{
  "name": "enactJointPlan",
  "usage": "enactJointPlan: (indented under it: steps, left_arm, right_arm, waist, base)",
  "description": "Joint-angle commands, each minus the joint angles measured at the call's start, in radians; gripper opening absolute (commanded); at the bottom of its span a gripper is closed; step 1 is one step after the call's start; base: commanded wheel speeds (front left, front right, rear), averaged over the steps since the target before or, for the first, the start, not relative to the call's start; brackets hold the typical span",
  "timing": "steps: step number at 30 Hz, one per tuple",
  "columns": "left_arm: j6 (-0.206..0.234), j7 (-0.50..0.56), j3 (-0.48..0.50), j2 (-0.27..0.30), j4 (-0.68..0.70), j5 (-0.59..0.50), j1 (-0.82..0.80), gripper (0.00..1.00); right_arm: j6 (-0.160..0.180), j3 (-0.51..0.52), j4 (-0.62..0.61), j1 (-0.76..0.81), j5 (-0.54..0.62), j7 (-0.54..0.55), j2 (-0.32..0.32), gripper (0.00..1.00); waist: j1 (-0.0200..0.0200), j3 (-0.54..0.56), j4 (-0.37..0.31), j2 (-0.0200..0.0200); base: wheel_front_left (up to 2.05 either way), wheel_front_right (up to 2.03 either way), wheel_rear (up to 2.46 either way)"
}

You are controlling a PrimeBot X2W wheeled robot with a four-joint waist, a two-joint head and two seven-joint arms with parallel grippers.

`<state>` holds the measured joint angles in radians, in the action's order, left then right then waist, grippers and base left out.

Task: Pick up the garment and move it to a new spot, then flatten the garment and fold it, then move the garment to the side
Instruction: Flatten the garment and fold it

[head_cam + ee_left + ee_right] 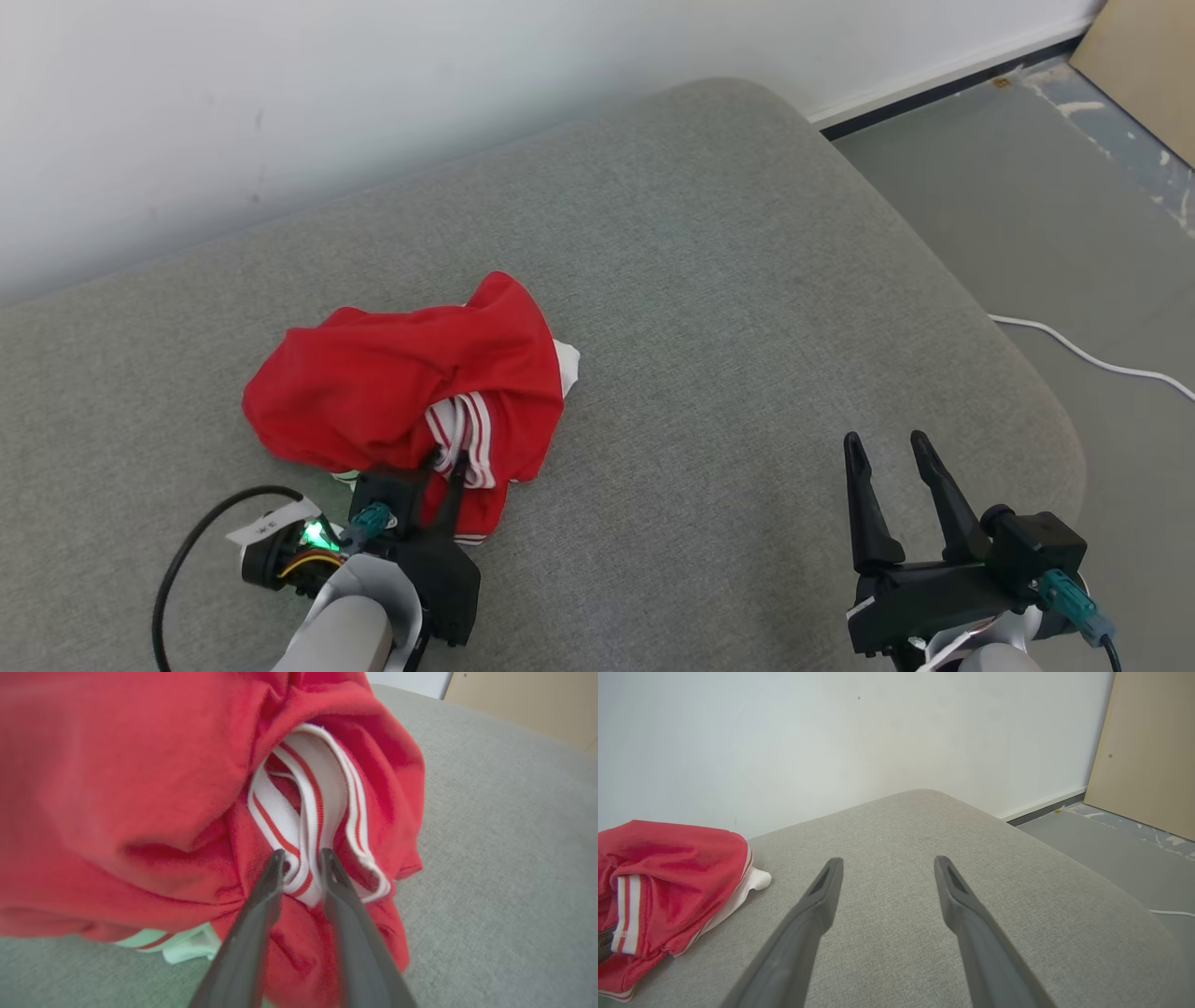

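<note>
Step one, the pick-up. The garment (392,383) is a crumpled red heap at centre-left of the head view, lying on the grey cushion (700,280), not lifted.

The left claw (302,858) is at the heap's near edge, lower left of frame. Its fingers straddle a fold of the white-and-red striped trim (303,812), with only a narrow gap between them. I can't tell whether it's actually biting the cloth or just flanking it.

The right claw (885,439) is at lower right, wide open, holding nothing, over bare cushion and well apart from the heap.

My read on the next move:
- Pinch firmly on the trim.
- Lift straight up so the heap hangs free.
- Carry it toward the open middle of the cushion.

The trim is a thin fold, so it might slip out.
</note>
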<state>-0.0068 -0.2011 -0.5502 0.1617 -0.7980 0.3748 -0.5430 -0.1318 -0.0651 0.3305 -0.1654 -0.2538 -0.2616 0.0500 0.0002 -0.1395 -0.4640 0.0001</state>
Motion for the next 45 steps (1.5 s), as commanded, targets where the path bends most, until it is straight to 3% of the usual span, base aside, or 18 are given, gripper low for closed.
enactJointPlan:
  steps: [1,8,15,20,27,31,36,37,38,39,45]
  left_arm:
    - [-0.005,-0.012,-0.004,-0.004,-0.018,0.008,-0.014,0.00]
    - [-0.018,-0.050,0.007,-0.029,0.007,0.017,-0.051,0.00]
    - [0.001,-0.062,0.024,-0.011,0.221,-0.003,-0.052,0.00]
    - [0.040,-0.037,0.029,0.029,0.401,0.007,0.050,0.00]
    - [0.136,0.028,0.064,0.095,0.625,0.054,0.304,0.00]
    - [0.180,0.027,0.086,0.105,0.657,0.090,0.430,0.00]
    - [0.191,0.008,0.089,0.098,0.617,0.106,0.483,0.00]
    - [0.194,0.006,0.087,0.098,0.604,0.102,0.482,0.33]
    - [0.199,-0.002,0.087,0.099,0.597,0.093,0.475,0.80]
    - [0.201,-0.010,0.092,0.094,0.598,0.091,0.467,1.00]
    - [0.229,-0.040,0.113,0.099,0.648,0.063,0.461,1.00]
  right_arm:
    - [0.002,0.000,-0.006,-0.008,-0.005,-0.006,0.001,1.00]
    - [0.002,0.016,-0.015,0.015,0.005,-0.004,0.001,1.00]
    - [0.002,0.039,-0.024,0.046,0.018,-0.004,0.001,1.00]
    - [0.002,0.035,-0.026,0.058,0.012,-0.004,0.001,1.00]
    - [0.002,0.023,-0.029,0.066,0.010,-0.004,0.001,1.00]
    - [0.002,0.021,-0.026,0.065,0.017,-0.004,0.001,1.00]
    - [0.002,0.020,-0.016,0.058,0.027,-0.004,0.001,1.00]
    - [0.002,0.019,-0.014,0.056,0.027,-0.004,0.001,1.00]
    - [0.002,0.018,-0.013,0.055,0.028,-0.004,0.001,1.00]
    - [0.002,0.017,-0.012,0.055,0.028,-0.004,0.001,1.00]
    - [0.002,0.015,-0.011,0.065,0.021,-0.004,0.001,1.00]
  waist:
    - [-0.0002,0.004,0.008,-0.0001]
    - [-0.0002,0.020,0.062,-0.0001]
    - [-0.0002,0.056,0.227,-0.0001]
    - [-0.0002,0.078,0.314,-0.0001]
    - [-0.0002,0.078,0.383,-0.0001]
    - [-0.0002,0.075,0.398,-0.0001]
    - [-0.0002,0.076,0.411,-0.0001]
    - [-0.0002,0.077,0.413,-0.0001]
    - [-0.0002,0.078,0.414,-0.0001]
    - [-0.0002,0.079,0.416,-0.0001]
    - [-0.0002,0.083,0.427,-0.0001]
  base:
    - [0.00,0.00,0.00]
    - [0.00,0.00,0.00]
    - [0.00,0.00,0.00]
    - [0.00,0.00,0.00]
    - [0.00,0.00,0.00]
    - [0.00,0.00,0.00]
    - [0.00,0.00,0.00]
    - [0.00,0.00,0.00]
    - [0.00,0.00,0.00]
    - [0.00,0.00,0.00]
    - [0.00,0.00,0.00]
